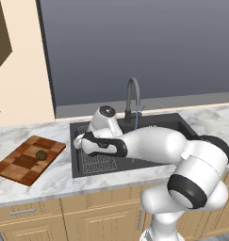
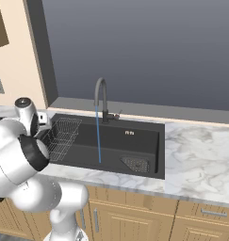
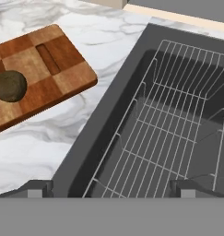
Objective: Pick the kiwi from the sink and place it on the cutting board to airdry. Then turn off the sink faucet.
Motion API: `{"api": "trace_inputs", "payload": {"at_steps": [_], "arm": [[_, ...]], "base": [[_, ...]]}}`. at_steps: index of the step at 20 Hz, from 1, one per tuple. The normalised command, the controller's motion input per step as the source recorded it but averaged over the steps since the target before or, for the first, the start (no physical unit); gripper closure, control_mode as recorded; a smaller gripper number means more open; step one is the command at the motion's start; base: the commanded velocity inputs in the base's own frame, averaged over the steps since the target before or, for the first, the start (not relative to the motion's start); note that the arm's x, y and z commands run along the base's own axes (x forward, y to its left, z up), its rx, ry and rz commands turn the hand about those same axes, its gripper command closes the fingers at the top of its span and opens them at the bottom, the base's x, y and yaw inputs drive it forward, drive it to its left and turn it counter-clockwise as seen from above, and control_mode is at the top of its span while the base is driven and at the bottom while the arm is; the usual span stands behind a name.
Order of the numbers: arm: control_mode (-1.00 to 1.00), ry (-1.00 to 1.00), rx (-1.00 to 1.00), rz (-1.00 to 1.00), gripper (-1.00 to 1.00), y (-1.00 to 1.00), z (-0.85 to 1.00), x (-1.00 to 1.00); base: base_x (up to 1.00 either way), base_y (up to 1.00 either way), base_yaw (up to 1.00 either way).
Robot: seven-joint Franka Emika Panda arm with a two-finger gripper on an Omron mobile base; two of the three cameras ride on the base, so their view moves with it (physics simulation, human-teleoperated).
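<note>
Jaws: the two small dark finger tips (image 3: 36, 188) are standing wide apart at the bottom of the hand view, holding nothing between them.
Gripper: the white arm's two-finger gripper (image 3: 111, 189) is hovering over the left rim of the wide dark grey rectangular sink (image 3: 109, 115), one tip over the marble side and the other over the basin.
Wire rack: the pale wire rack insert (image 3: 178, 124) is sitting inside the sink, filling its left part, just below the gripper.
Kiwi: the small round brownish-olive kiwi (image 3: 9, 85) is resting on the flat checkered wooden cutting board (image 3: 49, 69), near the board's middle in the left base view (image 1: 40, 154).
Cutting board: it is lying flat on the white marble counter (image 1: 54, 174), left of the sink and apart from its rim.
Faucet: the tall thin dark grey gooseneck sink faucet (image 2: 102, 100) is standing behind the sink, its small side lever (image 2: 117, 115) pointing right.
Water: a thin blue stream (image 2: 98, 136) is running straight down from the spout into the basin.
Drain: the small drain grate (image 2: 136, 164) is lying in the sink's front right corner.
</note>
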Motion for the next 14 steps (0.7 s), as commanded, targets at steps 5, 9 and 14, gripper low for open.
{"api": "trace_inputs", "payload": {"at_steps": [5,9,14], "arm": [[-1.0,0.0,0.0,0.0,-1.0,-0.24,0.01,0.0],[-1.0,0.0,0.0,0.0,-1.0,-0.3,0.01,-0.01],[-1.0,0.0,0.01,0.0,-1.0,-0.29,0.0,0.0]], "base": [[0.0,0.0,0.0],[0.0,0.0,0.0],[0.0,0.0,0.0]]}}
